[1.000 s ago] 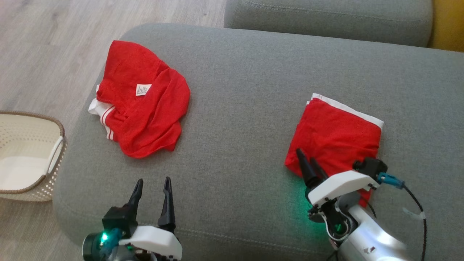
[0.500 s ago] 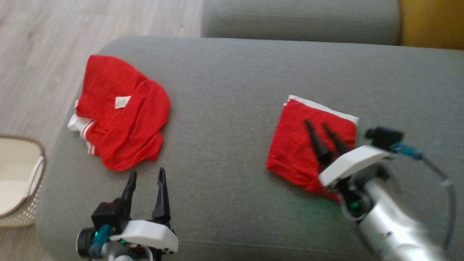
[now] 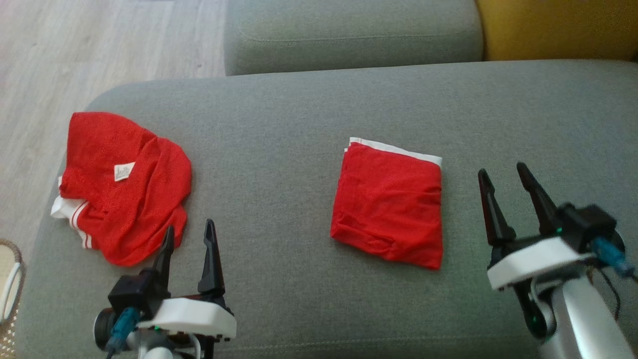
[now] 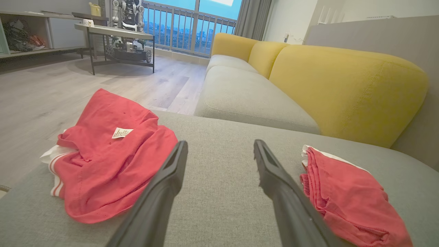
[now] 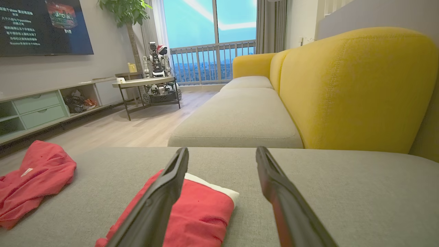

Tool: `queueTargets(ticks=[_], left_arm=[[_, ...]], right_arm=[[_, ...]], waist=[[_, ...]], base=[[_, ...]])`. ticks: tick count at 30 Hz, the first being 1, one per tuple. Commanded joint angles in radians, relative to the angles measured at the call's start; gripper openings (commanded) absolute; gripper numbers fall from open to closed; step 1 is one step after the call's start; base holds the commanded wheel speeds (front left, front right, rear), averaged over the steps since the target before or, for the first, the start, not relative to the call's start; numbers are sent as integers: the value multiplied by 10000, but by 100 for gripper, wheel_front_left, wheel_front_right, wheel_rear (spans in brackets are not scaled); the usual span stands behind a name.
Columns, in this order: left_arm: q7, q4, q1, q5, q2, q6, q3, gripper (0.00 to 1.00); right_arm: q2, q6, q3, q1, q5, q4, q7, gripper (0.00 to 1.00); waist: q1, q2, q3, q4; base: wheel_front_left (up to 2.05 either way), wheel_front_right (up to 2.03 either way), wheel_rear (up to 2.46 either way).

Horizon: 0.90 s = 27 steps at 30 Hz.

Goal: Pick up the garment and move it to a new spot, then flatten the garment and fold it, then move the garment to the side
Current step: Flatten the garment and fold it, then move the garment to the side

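Note:
A folded red garment [image 3: 389, 209] with a white band along its far edge lies flat in the middle of the grey sofa seat [image 3: 299, 124]. A second red garment [image 3: 124, 194], crumpled and showing a white label, sits near the seat's left end. My right gripper [image 3: 501, 169] hovers open to the right of the folded garment, apart from it. My left gripper [image 3: 190, 225] is open too, its fingertips just short of the crumpled garment's near edge. The left wrist view has its gripper [image 4: 221, 142] between the crumpled garment [image 4: 106, 161] and the folded garment [image 4: 346, 195]. In the right wrist view the gripper [image 5: 222, 149] stands to the right of the folded garment [image 5: 202, 209].
A woven basket [image 3: 7, 294] stands on the wooden floor [image 3: 75, 45] past the seat's left end. Another grey cushion [image 3: 349, 30] and a yellow backrest [image 3: 558, 25] lie beyond. Bare grey seat stretches between the two garments and to the right.
The head camera has panned right. My right gripper has come off the folded garment and drawn back to its right, jaws open. The left gripper has shifted a little.

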Motion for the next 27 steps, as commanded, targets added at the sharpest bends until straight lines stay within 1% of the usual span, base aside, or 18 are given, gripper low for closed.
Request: queueTargets(ticks=[1, 5, 10, 14, 17, 27], left_arm=[[-122, -383, -303, 30, -18, 1, 373, 100], [-122, -360, -165, 159, -18, -95, 421, 100], [-122, -1, 189, 402, -18, -259, 399, 100], [-122, 136, 357, 466, -18, -286, 428, 100], [-122, 213, 382, 748, -18, -316, 390, 100], [-122, 158, 384, 784, -18, -297, 328, 100]], right_arm=[[94, -2, 117, -111, -178, -453, -104, 100], [474, -2, -414, 609, -938, -1101, -104, 100], [713, -2, -862, 1346, -1337, -1450, -104, 100], [737, -2, -886, 1550, -1128, -1389, -104, 100], [739, -2, -938, 1626, -961, -1275, -104, 100], [742, -2, -877, 1564, -774, -1128, -104, 100]], waist=[[0, 0, -4, -68], [0, 0, -23, -236], [0, 0, -79, -304], [0, 0, -112, -279], [0, 0, -135, -235], [0, 0, -122, -199]], base=[[0, 0, 0], [0, 0, 0], [0, 0, 0], [0, 0, 0], [0, 0, 0], [0, 0, 0]])
